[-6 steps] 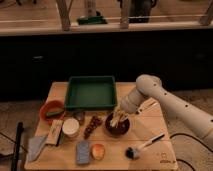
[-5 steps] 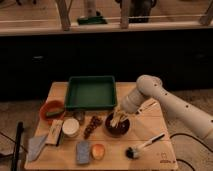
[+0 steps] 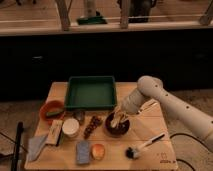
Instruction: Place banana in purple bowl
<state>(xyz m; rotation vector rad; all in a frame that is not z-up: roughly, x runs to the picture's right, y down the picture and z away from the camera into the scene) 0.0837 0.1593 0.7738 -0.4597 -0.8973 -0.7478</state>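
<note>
Purple bowl (image 3: pixel 126 131) on the wooden table (image 3: pixel 150 125) lies directly beneath the gripper (image 3: pixel 117 118), banana (image 3: pixel 114 123) at its tip; grip state cannot be told.

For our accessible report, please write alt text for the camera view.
The gripper reaches down into the purple bowl on a wooden table, and the pale banana seems to be at the bowl. A green tray lies behind it.

Your matt pale wooden table (image 3: pixel 112 159), smooth green plastic tray (image 3: pixel 90 93), glossy white arm (image 3: pixel 150 91), gripper (image 3: pixel 118 119) at the dark matt purple bowl (image 3: pixel 123 131).
</note>
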